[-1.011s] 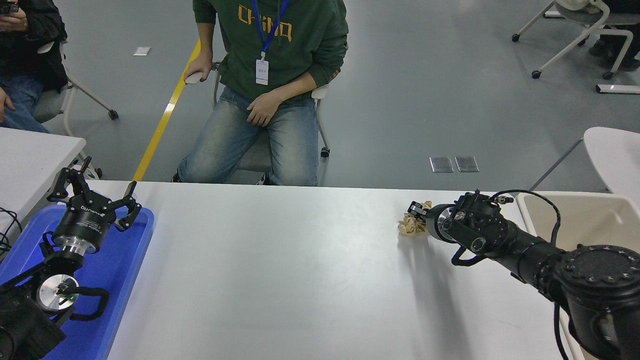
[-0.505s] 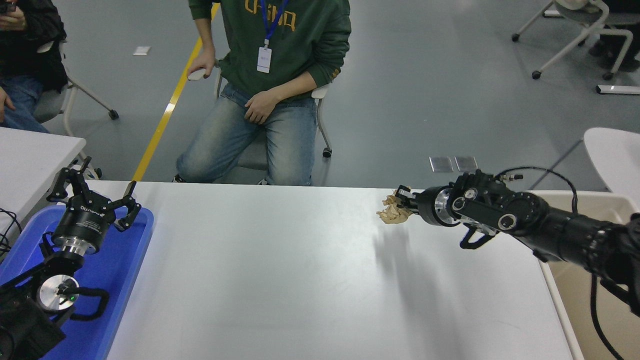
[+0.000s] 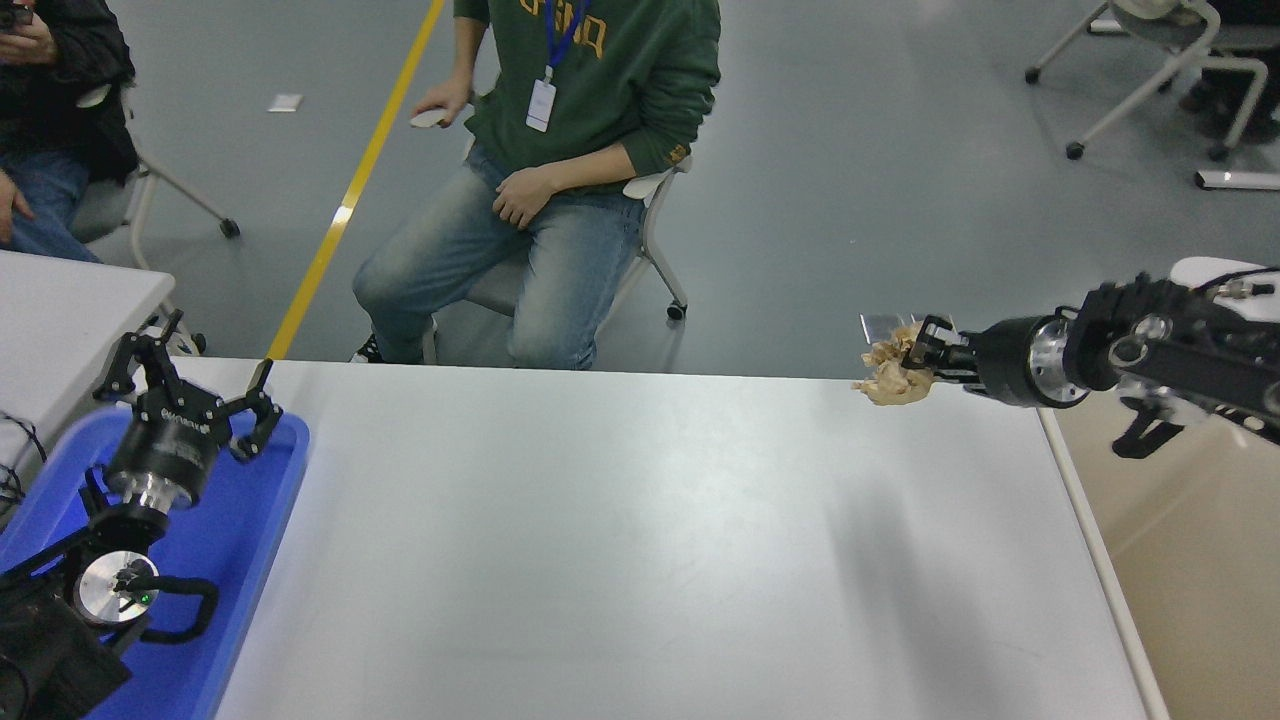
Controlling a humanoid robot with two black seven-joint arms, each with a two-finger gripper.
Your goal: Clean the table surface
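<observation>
The table surface (image 3: 620, 540) is a wide matte white top filling the lower picture. My right gripper (image 3: 915, 358) is shut on a crumpled ball of brown paper (image 3: 890, 375), held in the air above the table's far right corner. The right arm reaches in from the right edge, pointing left. My left gripper (image 3: 190, 385) stands open and parked over a blue tray (image 3: 250, 540) at the lower left.
A beige bin (image 3: 1190, 560) stands beside the table's right edge. A person in a green hoodie (image 3: 590, 90) sits on a chair beyond the far edge. A smaller white table (image 3: 60, 310) stands at the left, another person behind it.
The right gripper has lifted the paper ball off the table and carried it up and to the right. The seated person has shifted on the chair. The left arm stayed put.
</observation>
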